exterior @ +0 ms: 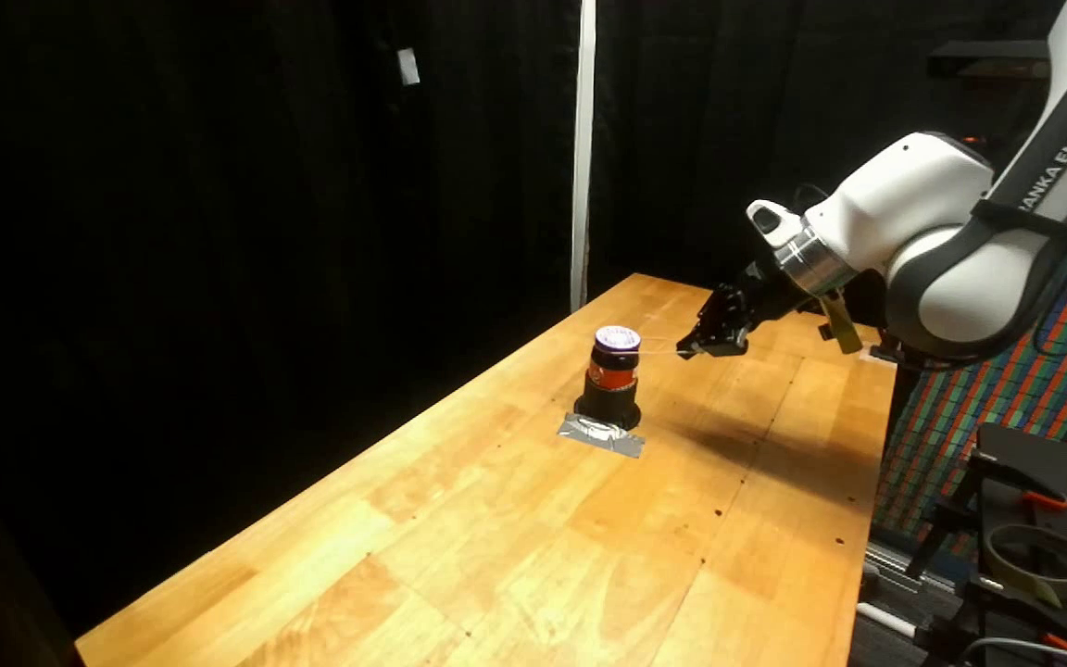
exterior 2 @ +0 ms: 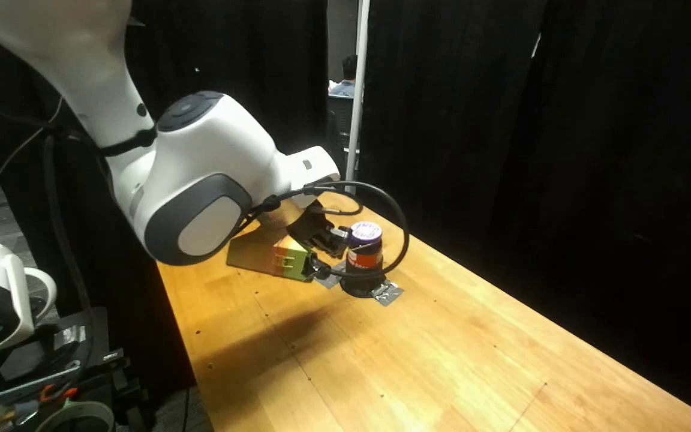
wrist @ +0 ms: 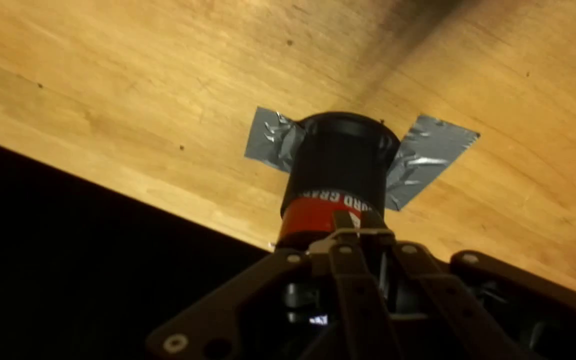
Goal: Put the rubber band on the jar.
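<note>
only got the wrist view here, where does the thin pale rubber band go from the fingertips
Observer: In an exterior view, the thin pale rubber band stretches from the black gripper to the upper part of the dark cylindrical jar with the orange-red label.
Operator: any cables about that i cant see
Observer: In an exterior view, a black cable loops off the white robot arm and passes in front of the jar; I can't tell whether they touch.

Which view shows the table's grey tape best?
The wrist view: both grey tape strips show large beside the jar. An exterior view shows one strip; an exterior view shows two strips, one partly behind a cable.
</note>
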Controlling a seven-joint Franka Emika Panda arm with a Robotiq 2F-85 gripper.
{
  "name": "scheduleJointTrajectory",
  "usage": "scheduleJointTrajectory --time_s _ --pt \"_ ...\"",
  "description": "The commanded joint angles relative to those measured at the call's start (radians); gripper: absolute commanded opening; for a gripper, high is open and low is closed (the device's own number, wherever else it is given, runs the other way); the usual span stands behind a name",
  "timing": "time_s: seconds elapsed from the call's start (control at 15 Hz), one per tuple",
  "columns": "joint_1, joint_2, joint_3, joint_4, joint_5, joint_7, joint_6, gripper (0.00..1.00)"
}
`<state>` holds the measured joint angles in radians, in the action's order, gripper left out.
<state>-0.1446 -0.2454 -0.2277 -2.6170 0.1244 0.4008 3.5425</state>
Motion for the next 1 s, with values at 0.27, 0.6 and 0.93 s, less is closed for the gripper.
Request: scheduleJointTrajectory --time_s 0.27,0.6,0.93 --pt "0.087 -0.118 0.144 -0.143 0.139 -0.035 0.561 0.12" --pt "0.137 -0.231 0.191 -0.128 0.146 -0.043 0.711 0.12" --pt "0.129 -0.214 0.186 -0.128 0.172 -0.085 0.674 0.13"
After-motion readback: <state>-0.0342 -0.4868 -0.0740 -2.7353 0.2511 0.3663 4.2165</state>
